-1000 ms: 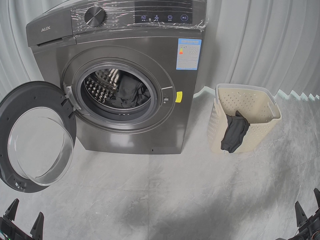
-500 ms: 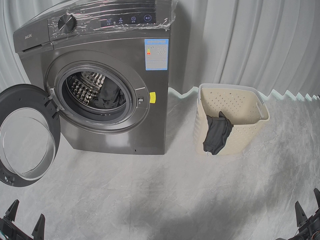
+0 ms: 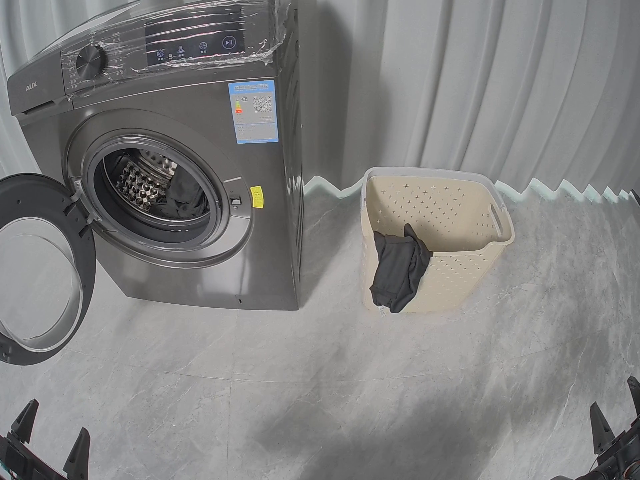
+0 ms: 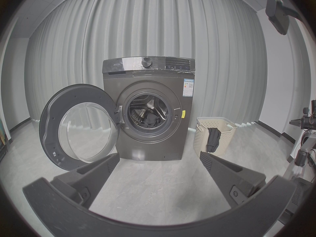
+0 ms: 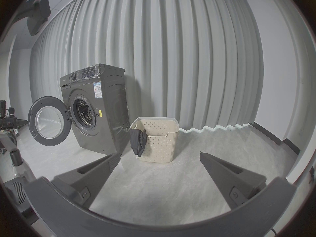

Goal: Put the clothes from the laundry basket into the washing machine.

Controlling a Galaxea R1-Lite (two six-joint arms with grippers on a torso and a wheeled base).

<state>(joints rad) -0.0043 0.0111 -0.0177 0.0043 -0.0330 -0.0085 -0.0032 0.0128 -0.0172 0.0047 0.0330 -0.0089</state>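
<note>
i've got both arms low and close in, well short of the laundry. the left gripper (image 3: 55, 423) sits at the near left corner of the head view, jaws spread wide with nothing between them. the right gripper (image 3: 614, 398) sits at the near right corner, likewise wide apart and empty. both hang over bare grey floor (image 3: 333, 381).

the washing machine (image 3: 267, 248) stands ahead on my left, against the pleated curtain (image 3: 467, 68). its round door (image 3: 30, 191) is swung fully open toward the left, and i can see some dark clothes (image 3: 181, 198) already lying in the drum (image 3: 137, 181). the control panel (image 3: 193, 41) on top is wrapped in clear film (image 3: 277, 31).

the laundry basket (image 3: 460, 271), cream with punched walls, stands on the floor to the right of the machine, near it but not touching. one dark garment (image 3: 398, 271) is draped over the basket's near-left rim, part inside and part hanging down the outer wall. i can't tell whether anything else lies at the bottom of the basket.
</note>
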